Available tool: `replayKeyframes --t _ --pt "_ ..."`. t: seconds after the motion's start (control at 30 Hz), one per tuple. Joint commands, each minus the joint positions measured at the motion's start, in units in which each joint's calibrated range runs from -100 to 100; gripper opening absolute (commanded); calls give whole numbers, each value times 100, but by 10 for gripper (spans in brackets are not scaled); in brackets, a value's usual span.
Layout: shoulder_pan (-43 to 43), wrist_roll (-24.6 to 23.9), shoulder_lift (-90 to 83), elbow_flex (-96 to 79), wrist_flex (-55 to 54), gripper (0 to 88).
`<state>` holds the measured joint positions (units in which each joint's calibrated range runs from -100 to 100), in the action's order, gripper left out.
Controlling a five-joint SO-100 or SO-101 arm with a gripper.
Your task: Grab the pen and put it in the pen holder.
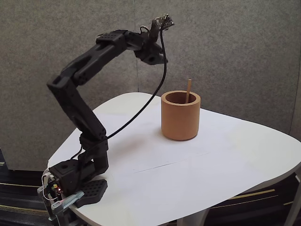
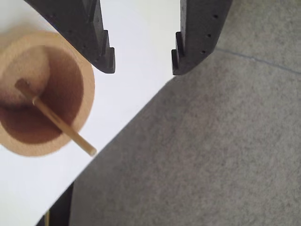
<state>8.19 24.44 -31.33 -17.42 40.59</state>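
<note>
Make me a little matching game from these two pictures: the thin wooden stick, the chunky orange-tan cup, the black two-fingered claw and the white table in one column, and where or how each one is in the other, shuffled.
Things:
1. thin light-brown wooden pen
2. thick-walled orange-tan cylindrical pen holder
3. black two-finger gripper
4. white rounded table

States:
A. open and empty, raised above the table
B. stands upright on the table
C. leans inside the cup, tip poking above the rim
D. carries the cup and the arm's base

Pairs: 1-C, 2-B, 3-A, 4-D
</note>
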Motion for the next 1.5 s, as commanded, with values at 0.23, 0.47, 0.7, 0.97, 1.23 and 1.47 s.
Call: replayKeyframes --t 0.23,0.47,0.7,0.97,1.23,1.47 --pt "-21 -752 -2955 -3285 93 165" --pt "-28 -1510 -4102 -5235 102 164" --pt "-21 -2131 -4777 -6354 873 164" --pt "-21 -2526 -5460 -7157 2042 164" --pt "-36 -2531 -5981 -7717 2381 164" --pt "-28 -2531 -5997 -7753 2754 164"
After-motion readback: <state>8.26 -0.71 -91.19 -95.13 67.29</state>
